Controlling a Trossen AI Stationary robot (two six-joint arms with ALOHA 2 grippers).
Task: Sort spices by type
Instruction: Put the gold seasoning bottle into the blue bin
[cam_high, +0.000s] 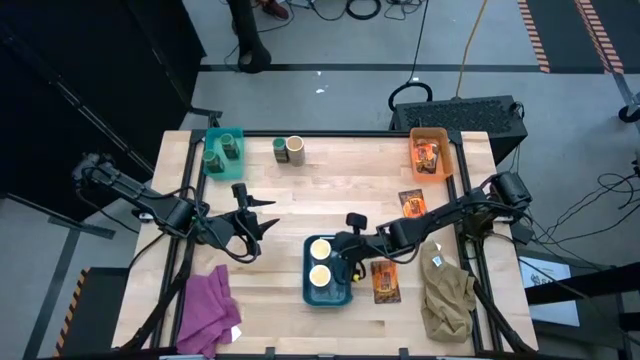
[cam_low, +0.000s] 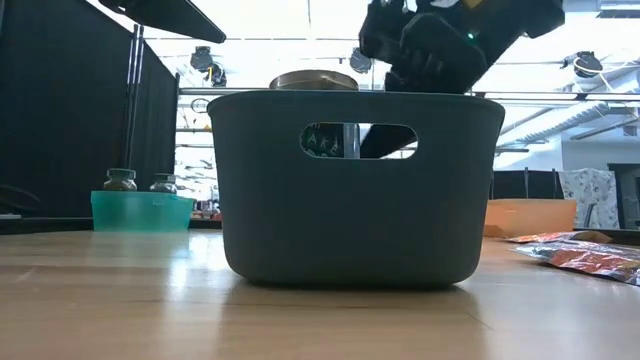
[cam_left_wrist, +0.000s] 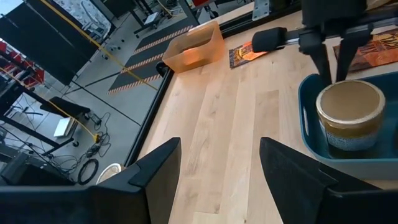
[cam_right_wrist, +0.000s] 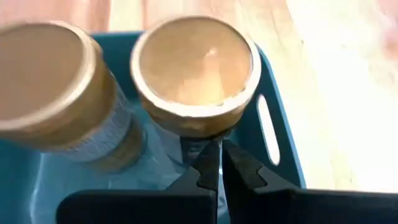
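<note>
With two cream-topped jars (cam_high: 320, 260) standing in the blue bin (cam_high: 308, 292), the right gripper (cam_high: 352, 262), fingers pressed together and empty just beside them, should lift straight up, while the left gripper (cam_high: 258, 226) waits half-open, holding nothing.

Light wood plank counter (cam_high: 330, 190) on a grey concrete floor (cam_high: 330, 45). Black cables (cam_high: 365, 10) snake across the floor at the far side, a yellow cord (cam_high: 470, 45) too — hazard-striped tape (cam_high: 535, 35) far right. Black curtain panels (cam_high: 90, 60) on the left. Black crate (cam_high: 470, 110) just beyond the counter's far right corner. Low view — bright ceiling lights, black partition (cam_low: 60, 120) left.
</note>
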